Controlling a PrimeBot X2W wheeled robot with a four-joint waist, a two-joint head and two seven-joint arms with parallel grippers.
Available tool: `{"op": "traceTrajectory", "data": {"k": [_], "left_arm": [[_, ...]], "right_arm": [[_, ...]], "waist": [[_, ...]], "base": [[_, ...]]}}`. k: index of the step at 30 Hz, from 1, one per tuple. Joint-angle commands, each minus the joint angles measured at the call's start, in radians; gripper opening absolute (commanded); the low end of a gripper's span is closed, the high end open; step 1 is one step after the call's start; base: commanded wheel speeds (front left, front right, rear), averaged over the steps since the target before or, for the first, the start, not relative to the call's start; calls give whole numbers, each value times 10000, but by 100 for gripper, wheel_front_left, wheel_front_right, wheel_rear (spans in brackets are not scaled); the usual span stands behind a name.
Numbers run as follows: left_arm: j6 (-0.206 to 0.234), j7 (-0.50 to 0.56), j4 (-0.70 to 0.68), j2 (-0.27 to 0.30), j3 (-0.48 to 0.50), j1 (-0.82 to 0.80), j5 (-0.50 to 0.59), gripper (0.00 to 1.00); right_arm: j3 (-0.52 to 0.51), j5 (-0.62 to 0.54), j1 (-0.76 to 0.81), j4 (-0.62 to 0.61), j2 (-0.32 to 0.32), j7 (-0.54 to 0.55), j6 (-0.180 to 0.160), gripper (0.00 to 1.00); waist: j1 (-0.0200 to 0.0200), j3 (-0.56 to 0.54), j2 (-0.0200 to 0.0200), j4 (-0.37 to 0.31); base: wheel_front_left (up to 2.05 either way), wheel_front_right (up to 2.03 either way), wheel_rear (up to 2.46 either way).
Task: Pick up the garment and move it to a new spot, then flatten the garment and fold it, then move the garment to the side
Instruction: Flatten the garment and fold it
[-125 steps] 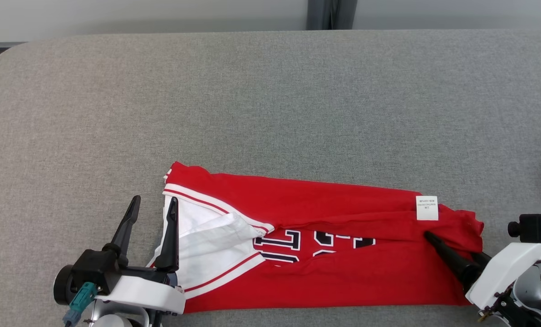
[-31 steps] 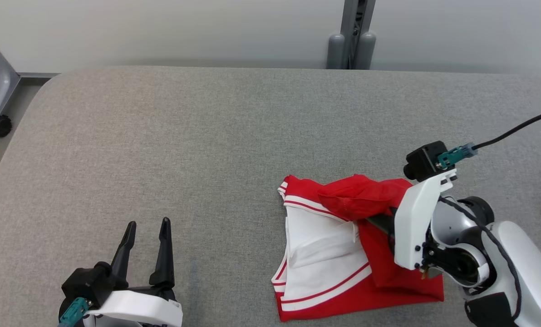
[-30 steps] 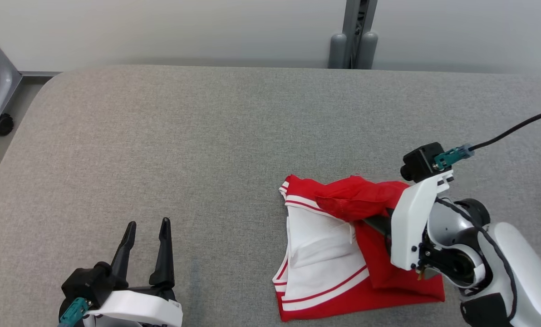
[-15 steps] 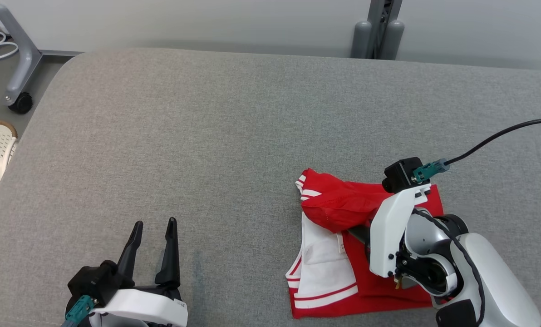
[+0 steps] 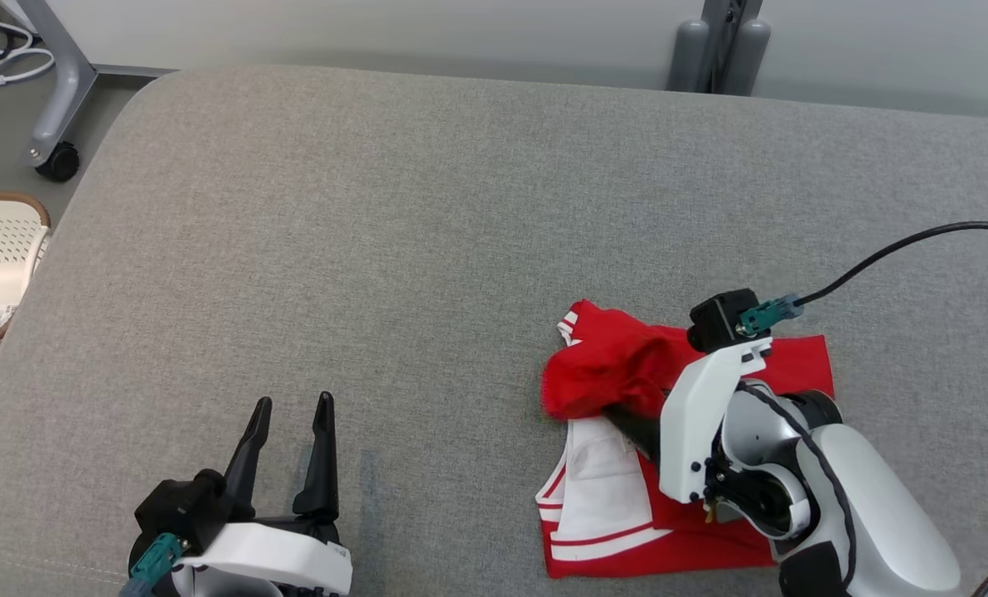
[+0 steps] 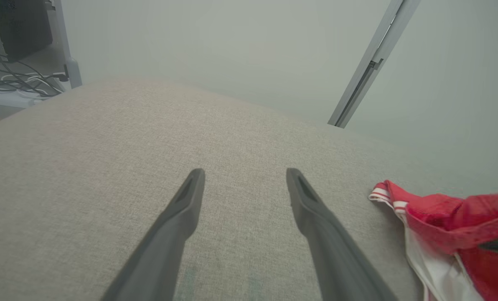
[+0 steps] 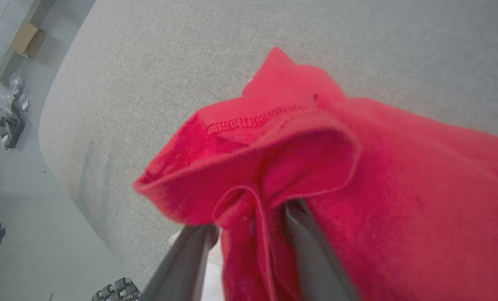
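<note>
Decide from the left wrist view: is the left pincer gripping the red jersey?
No, the left pincer stands open over the bare grey table, and the red jersey lies off to its side, untouched by it.

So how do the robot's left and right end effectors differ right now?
The left end effector is empty, with its fingers spread wide. The right end effector has its fingertips buried in the red garment, so I cannot tell whether it is gripping. The left is over bare table, apart from the garment, while the right has a bunched fold draped over it. Both have two long dark fingers.
</note>
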Motion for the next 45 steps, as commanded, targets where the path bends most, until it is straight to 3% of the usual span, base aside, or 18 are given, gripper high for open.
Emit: {"op": "traceTrajectory", "data": {"k": [1, 10, 19, 27, 32, 39, 45], "left_arm": [[47, -8, 6, 38, -3, -139, 35, 100], [-8, -8, 140, 38, 130, 20, 186, 100], [-82, -8, 148, 38, 459, 284, 339, 100], [-143, -8, 79, 38, 553, 263, 414, 100], [-127, -8, -219, 38, 652, 60, 265, 100], [-114, -6, -742, 38, 639, -187, 231, 100], [-50, -6, -1068, 39, 628, -206, 289, 100]], "right_arm": [[141, -57, -107, -16, 10, -125, 6, 100], [319, 506, -368, -197, 22, -725, 6, 100], [200, 1210, -507, -1330, 14, -751, 6, 100], [-428, 232, -667, -2441, -342, -1109, 5, 100], [-824, -914, -582, -2915, -1098, -2482, 6, 100], [-1533, -2391, 391, -2701, -2126, -5242, 5, 100], [-2498, -3699, 1780, -2006, -1846, -7920, 5, 100]], "waist": [[0, 17, 0, 12], [0, -289, 0, -170], [0, -838, 0, -607], [0, -942, 0, -864], [0, -935, 0, -1038], [0, -825, 0, -1286], [0, -763, 0, -1512]], "base": [[0, 0, 0], [0, 0, 0], [0, 0, 0], [0, 0, 0], [0, 0, 0], [0, 0, 0], [0, 0, 0]]}}
